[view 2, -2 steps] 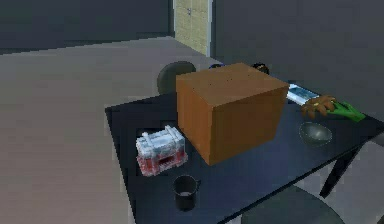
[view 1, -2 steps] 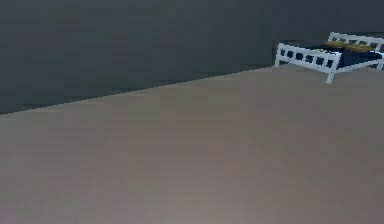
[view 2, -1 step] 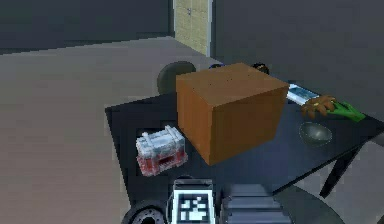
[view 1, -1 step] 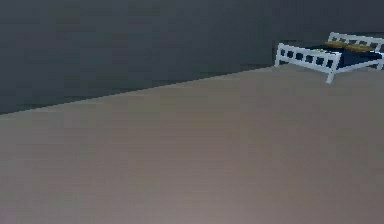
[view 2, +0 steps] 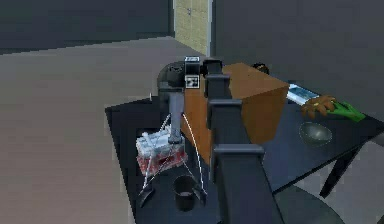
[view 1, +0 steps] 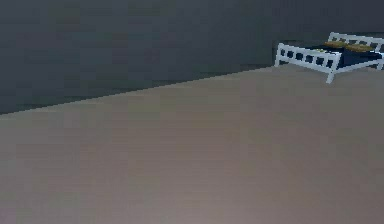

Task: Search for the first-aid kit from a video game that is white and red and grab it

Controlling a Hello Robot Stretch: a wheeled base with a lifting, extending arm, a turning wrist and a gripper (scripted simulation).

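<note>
My claw (view 2: 172,130) points down from the end of the arm (view 2: 226,135), with the dark table (view 2: 128,115) behind it; I cannot tell how its fingers are set, nor whether it holds anything; the white and red first-aid kit (view 2: 160,152) is right at its tips, by the table's near side; a brown box (view 2: 255,100) stands just beyond the arm; a dark cup (view 2: 185,190) stands nearer; a green thing (view 2: 336,108) lies at the table's far end. Ahead I see beige floor (view 1: 190,150), a dark wall (view 1: 130,45) and a white-framed bed (view 1: 330,55).

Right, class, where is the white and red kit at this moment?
In the arm side view's lower left, the white and red kit shows at the left end of the dark table, left of the orange-brown box.
</note>
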